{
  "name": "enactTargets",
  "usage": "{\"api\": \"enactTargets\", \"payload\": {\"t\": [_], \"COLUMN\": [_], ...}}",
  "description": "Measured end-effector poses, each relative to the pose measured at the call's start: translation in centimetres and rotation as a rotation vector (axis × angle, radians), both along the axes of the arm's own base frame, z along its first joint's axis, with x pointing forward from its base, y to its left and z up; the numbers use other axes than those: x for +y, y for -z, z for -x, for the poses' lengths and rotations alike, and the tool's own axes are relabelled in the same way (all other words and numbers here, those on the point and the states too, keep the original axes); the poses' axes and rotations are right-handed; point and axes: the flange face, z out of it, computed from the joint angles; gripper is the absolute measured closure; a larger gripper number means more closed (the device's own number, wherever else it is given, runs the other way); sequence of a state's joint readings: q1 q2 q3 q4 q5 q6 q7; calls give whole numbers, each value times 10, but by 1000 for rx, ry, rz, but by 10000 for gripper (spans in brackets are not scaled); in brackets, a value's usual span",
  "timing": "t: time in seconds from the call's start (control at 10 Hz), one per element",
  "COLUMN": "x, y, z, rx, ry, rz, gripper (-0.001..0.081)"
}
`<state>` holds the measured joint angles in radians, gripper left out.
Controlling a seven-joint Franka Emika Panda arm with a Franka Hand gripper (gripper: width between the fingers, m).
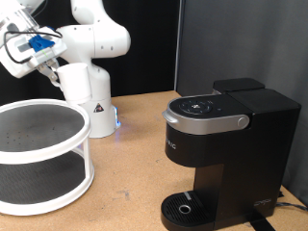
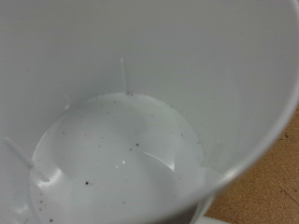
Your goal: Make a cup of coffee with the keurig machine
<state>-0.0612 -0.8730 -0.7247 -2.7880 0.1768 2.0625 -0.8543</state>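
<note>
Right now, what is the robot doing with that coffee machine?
Nothing with it yet. The keurig machine sits shut at the exterior view's right, nothing on its drip base. The arm is raised at the top left, over a white two-tier rack. The wrist view looks down at a slant into a white cup, empty apart from dark specks.
</note>
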Motion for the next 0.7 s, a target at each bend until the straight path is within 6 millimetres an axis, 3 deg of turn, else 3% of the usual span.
{"api": "enactTargets", "payload": {"t": [0.7], "x": [49], "y": [15], "z": [-67], "rx": [-5], "ry": [28], "rz": [-1], "gripper": [737]}}
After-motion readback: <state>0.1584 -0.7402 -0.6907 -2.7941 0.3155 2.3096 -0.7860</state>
